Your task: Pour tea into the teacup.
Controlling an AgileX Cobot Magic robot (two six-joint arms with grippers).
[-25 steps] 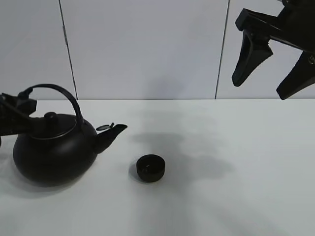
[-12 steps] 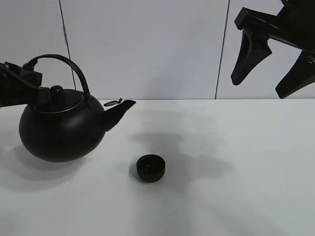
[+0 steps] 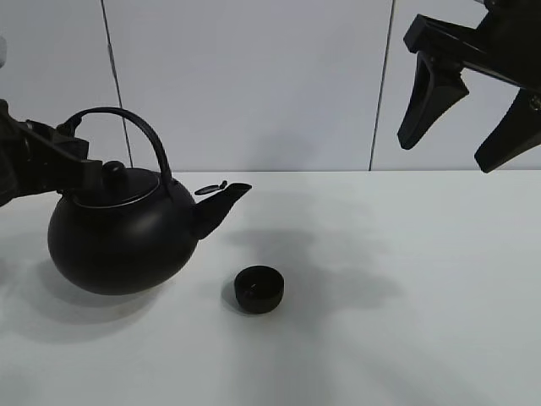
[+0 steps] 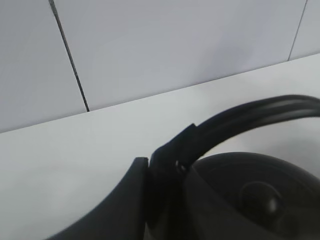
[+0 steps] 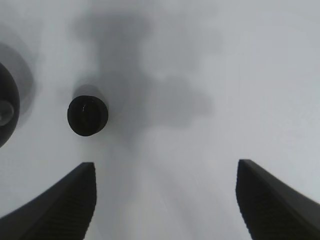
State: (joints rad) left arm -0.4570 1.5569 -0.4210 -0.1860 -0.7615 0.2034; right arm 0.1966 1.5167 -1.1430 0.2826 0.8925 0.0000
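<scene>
My main worry is where the spout [image 3: 226, 198] of the large round black kettle with the arched handle [image 3: 122, 245] sits. It stops short of the small black handleless teacup [image 3: 259, 288], high above it and off toward the left arm's side. If I tipped now, I judge the tea would land on the white worktop [image 3: 406, 338] just beside the teacup, not in it. No trickle shows at the spout in any view, so I take pouring as not begun. The kettle looks lifted clear of the worktop, with its belly low and near the teacup. A careless sideways move could nudge so light a cup. The round lid knob [image 4: 257, 197] also makes me think the lid might slip on a steep tilt. The left gripper [image 3: 72, 156] is pressed together on the arched handle [image 4: 260, 112], on the end away from the teacup. A hold that far off centre could let the heavy body swing or twist between the fingers [image 4: 132, 200]. The right gripper [image 3: 446, 152] hangs high above the teacup on the far side from the kettle, fingers spread wide, holding and touching nothing. From its wrist view the teacup [image 5: 88, 116] stands upright and alone.
</scene>
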